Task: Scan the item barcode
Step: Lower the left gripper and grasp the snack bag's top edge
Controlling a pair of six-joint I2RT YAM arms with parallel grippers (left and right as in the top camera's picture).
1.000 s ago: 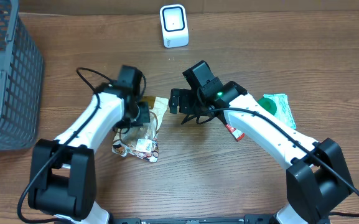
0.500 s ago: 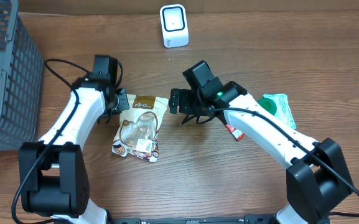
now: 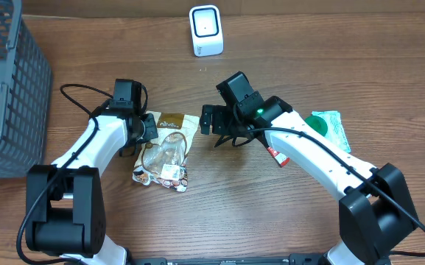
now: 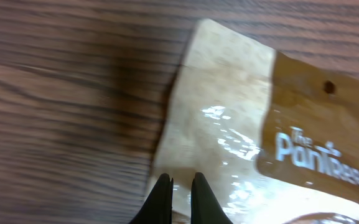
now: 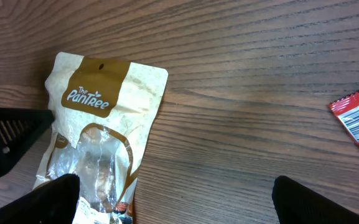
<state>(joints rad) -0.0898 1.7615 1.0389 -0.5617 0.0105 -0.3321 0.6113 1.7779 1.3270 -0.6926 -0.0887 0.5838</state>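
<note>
Left end effector point(image 4: 181, 182), shut, neared pouch point(image 3: 164, 151), header point(image 3: 172, 120) pointing away; right end effector point(image 5: 174, 193) wide.

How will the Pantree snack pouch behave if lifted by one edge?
The pouch lies flat, its clear window wrinkled: probably floppy film that sags when lifted. Its glossy shine suggests it may slip when gripped. Flat and thin, it would likely slide on the table, not roll.

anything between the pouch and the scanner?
Nothing. In the overhead view it's just bare table from the pouch up to the scanner.
</note>
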